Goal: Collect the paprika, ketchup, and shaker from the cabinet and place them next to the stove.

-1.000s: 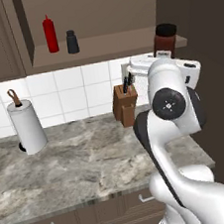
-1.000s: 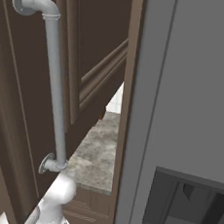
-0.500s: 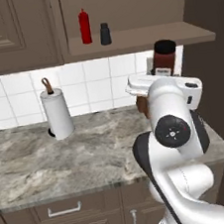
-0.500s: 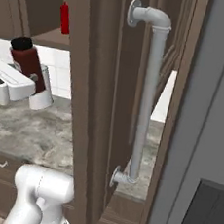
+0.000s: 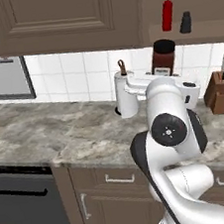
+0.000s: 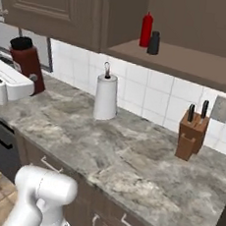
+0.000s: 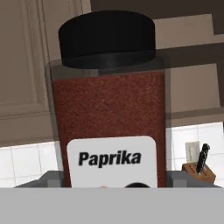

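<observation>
- Over the last second the whole scene slid across both base views. That was the base driving along the worktop point(image 6: 129, 161), not the things moving: the paper towel roll point(image 6: 106, 97) and the knife block point(image 6: 191, 135) sat differently in frame but stood where they were on the worktop.
- The paprika point(image 7: 109, 113) travelled with the arm. It was upright, held out in front of the hand, its label facing the hand camera. In the left base view the paprika point(image 5: 163, 57) rose just above the white hand, clear of the worktop.
- The gripper point(image 7: 111, 186) had its fingers set apart around the base of the jar. I judged them clamped on it, since the jar hung in the air with nothing under it.
- The ketchup point(image 6: 146, 29) and the shaker point(image 6: 153, 42) stood side by side, with a clear gap between them, on the open shelf of the cabinet point(image 6: 72, 7), well apart from the arm.
- By my judgement the first of three items was in transit and two fetches remained.
- The contact of the fingers with the jar was cut off at the bottom of the hand view, so the grip itself could not be checked.
- A dark appliance front point(image 5: 26, 205) showed below the worktop at the left; it looked like a dishwasher.
</observation>
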